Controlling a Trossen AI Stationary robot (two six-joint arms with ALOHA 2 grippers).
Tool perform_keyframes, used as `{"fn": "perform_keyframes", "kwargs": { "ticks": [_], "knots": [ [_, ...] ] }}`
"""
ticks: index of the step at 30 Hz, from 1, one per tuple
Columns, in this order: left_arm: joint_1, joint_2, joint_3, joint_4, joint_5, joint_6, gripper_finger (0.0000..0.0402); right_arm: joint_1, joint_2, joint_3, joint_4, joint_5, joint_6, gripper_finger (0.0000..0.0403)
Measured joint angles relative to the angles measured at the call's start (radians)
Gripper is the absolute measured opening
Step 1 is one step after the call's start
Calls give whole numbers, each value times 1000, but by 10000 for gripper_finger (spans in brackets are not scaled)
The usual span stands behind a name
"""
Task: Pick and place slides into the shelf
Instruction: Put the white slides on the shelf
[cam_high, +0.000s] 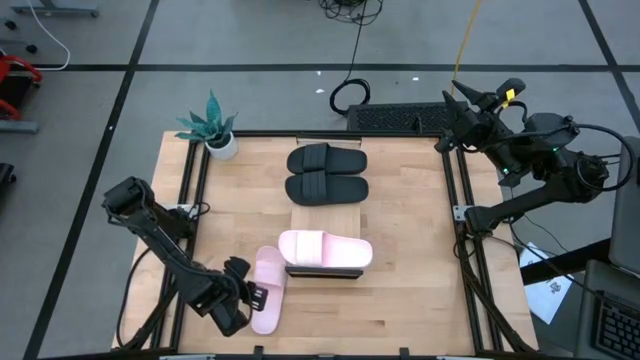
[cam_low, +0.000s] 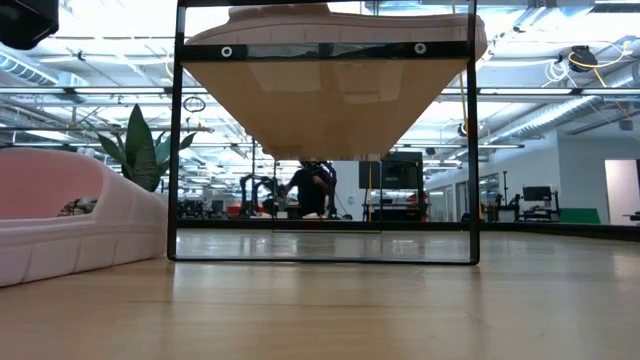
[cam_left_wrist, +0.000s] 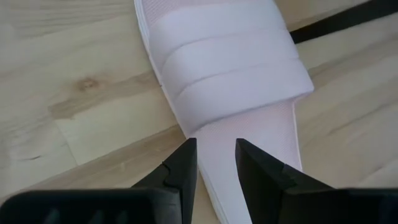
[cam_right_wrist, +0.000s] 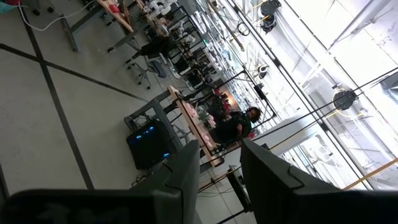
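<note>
Left gripper (cam_left_wrist: 211, 165): fingers slightly parted over the heel edge of the pink slide (cam_high: 267, 290); contact unclear.
Right gripper (cam_right_wrist: 219, 163): raised off-table, fingers parted, empty.
Shelf (cam_high: 323, 270): carries second pink slide (cam_high: 325, 249).
Black slides (cam_high: 326, 174): paired, behind.

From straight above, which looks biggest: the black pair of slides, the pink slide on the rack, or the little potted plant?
1. Black pair of slides, largest.
2. Pink slide on the rack.
3. Potted plant, smallest.
</note>
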Motion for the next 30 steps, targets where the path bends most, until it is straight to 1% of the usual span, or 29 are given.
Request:
{"fn": "perform_keyframes", "kwargs": {
  "ticks": [10,16,18,21,25,28,30],
  "knots": [
    [18,0,0,7,1,40,108,0,0,0,0,0,0,109],
    [17,0,0,-5,3,-22,109,0,0,0,0,0,0,109],
    [16,0,0,-5,17,-45,109,0,0,0,0,0,0,109],
    [16,0,0,-5,46,-57,109,0,1,0,0,0,0,109],
    [15,0,0,-6,48,-62,109,0,1,0,0,0,0,109],
    [15,0,0,-7,48,-63,120,0,1,0,0,0,0,109],
    [15,0,0,-10,49,-66,140,0,1,0,0,0,0,109]
  ]
}}
